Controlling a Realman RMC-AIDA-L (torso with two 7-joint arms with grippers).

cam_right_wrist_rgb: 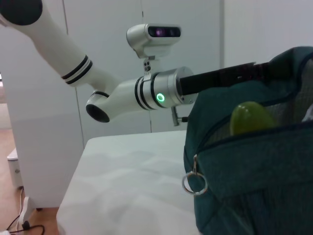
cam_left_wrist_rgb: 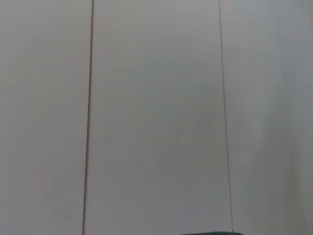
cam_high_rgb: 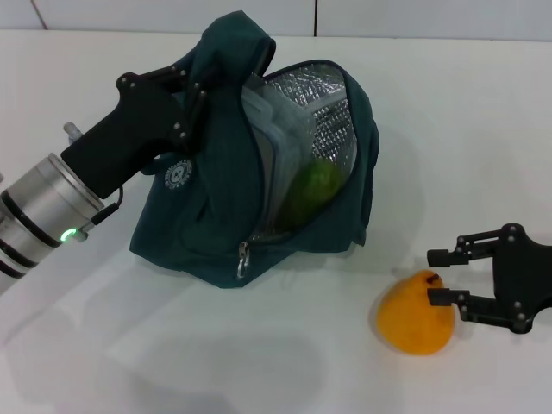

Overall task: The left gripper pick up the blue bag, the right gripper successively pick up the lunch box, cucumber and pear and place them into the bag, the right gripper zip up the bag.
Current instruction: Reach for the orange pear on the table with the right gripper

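The blue bag [cam_high_rgb: 216, 198] stands on the white table with its mouth open toward my right, its silver lining showing. My left gripper [cam_high_rgb: 191, 97] is shut on the bag's top and holds it up. Inside are the pale lunch box [cam_high_rgb: 263, 138] and the green cucumber [cam_high_rgb: 312, 188]. The cucumber [cam_right_wrist_rgb: 248, 117] and the bag [cam_right_wrist_rgb: 254, 176] also show in the right wrist view. The yellow-orange pear [cam_high_rgb: 416, 317] lies on the table in front of the bag, to the right. My right gripper [cam_high_rgb: 434, 276] is open just above the pear's top, its lower finger touching or nearly touching it.
The zipper pull ring [cam_high_rgb: 243, 259] hangs at the bag's front corner and shows in the right wrist view [cam_right_wrist_rgb: 194, 182]. My left arm [cam_right_wrist_rgb: 161, 90] reaches over the table. The left wrist view shows only wall panels and a sliver of bag [cam_left_wrist_rgb: 210, 233].
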